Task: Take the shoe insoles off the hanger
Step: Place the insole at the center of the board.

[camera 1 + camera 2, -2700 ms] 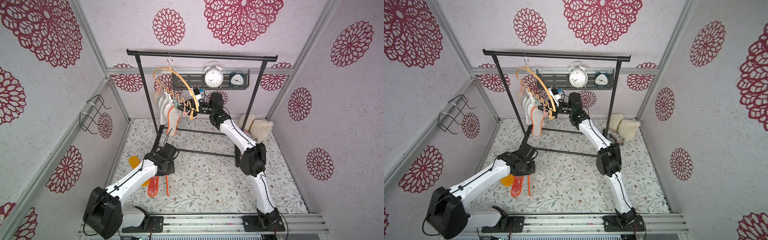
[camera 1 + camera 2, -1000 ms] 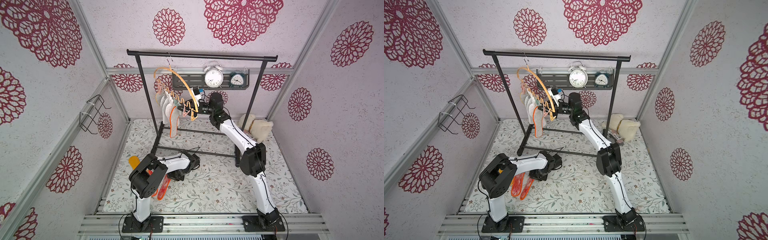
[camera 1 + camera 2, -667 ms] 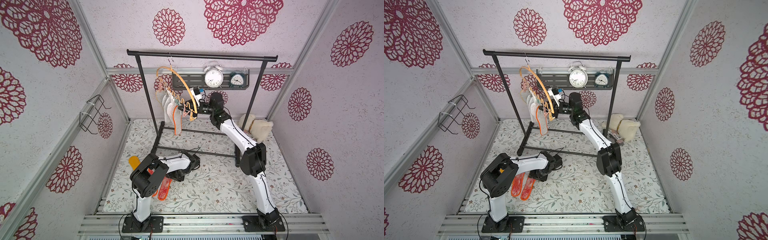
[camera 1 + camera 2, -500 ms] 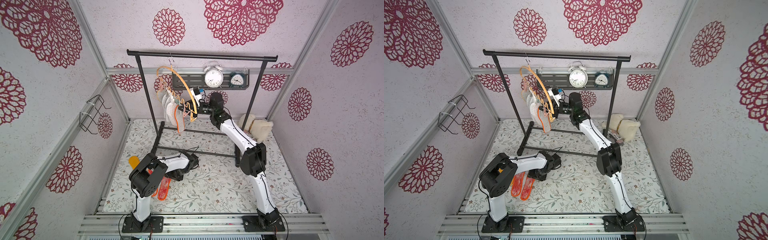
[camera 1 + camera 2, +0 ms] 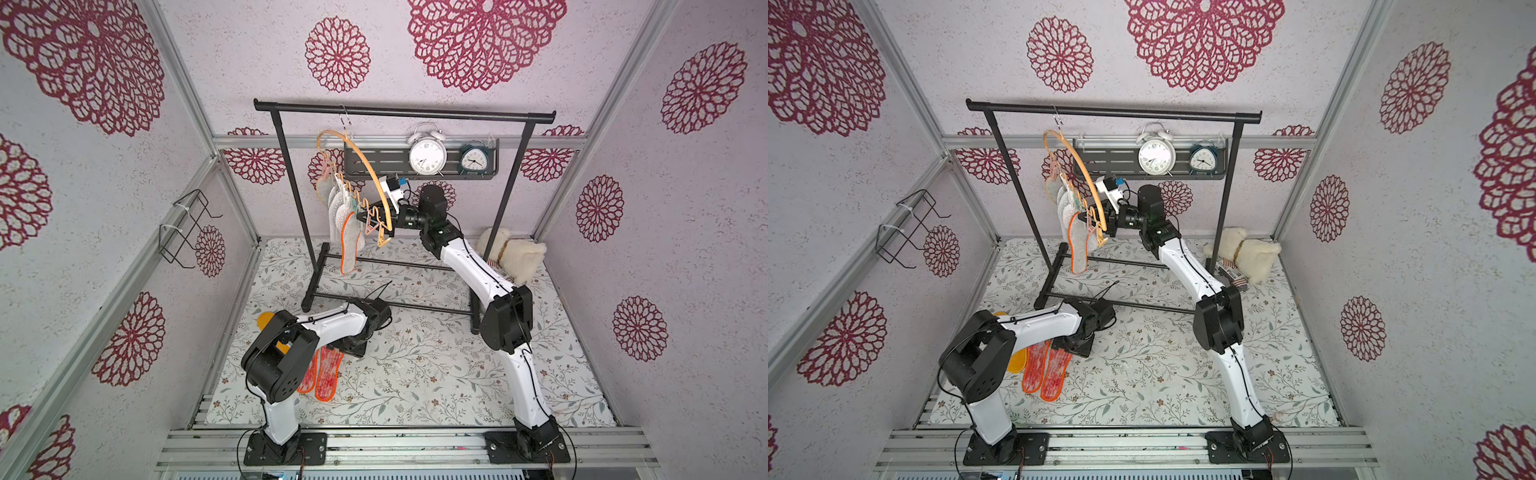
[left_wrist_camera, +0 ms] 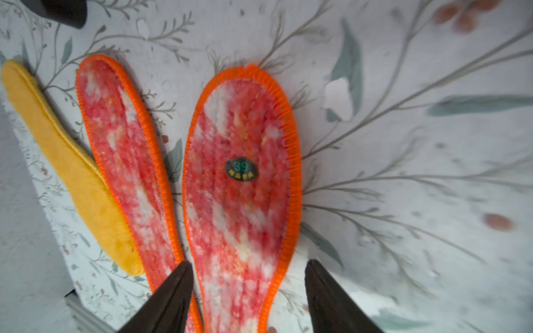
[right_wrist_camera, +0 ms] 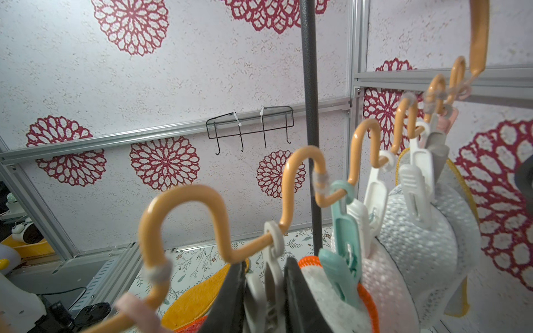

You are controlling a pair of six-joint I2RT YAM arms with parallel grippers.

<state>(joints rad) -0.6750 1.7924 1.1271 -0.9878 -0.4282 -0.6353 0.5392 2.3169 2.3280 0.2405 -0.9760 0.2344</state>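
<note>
Pale walls stamped with red medallions close in a floral mat [image 5: 436, 374], and at its far side stands a black garment rack [image 5: 403, 112]. From the rack's top bar hangs the hanger [image 5: 365, 162], swung out at an angle.

By my judgement the task is a little under halfway. Three shoe insoles lie flat on the mat near the left arm's base. The rest hang pinned on the hanger's wavy bar.

The right gripper [image 7: 264, 262] reaches up to that bar, its fingers drawn in narrow on a beige clothespin [image 7: 272, 245]. That pin is empty; just beyond it a teal clothespin [image 7: 343, 230] grips the orange-edged insole [image 5: 350, 245]. The left gripper [image 6: 247, 263] hovers low over the mat with fingers spread wide and nothing between them, straddling the heel of one red-speckled insole [image 6: 242, 173].

Counted, big to small:
- One rack, two arms and one hanger.
- On the mat there are two red-speckled insoles, the second [image 6: 127, 161] beside the first. One yellow-orange insole [image 6: 72, 167] touches the second.
- On the hanger I make out four: the orange-edged one, two showing white mesh [image 7: 383, 276] [image 7: 418, 239], and a yellow-edged one behind. A fifth, greyish, seems to hang at the far end, but the overlap keeps me from being sure.
- The clothespins overlap too much to count.

Four or five releases are left.
</note>
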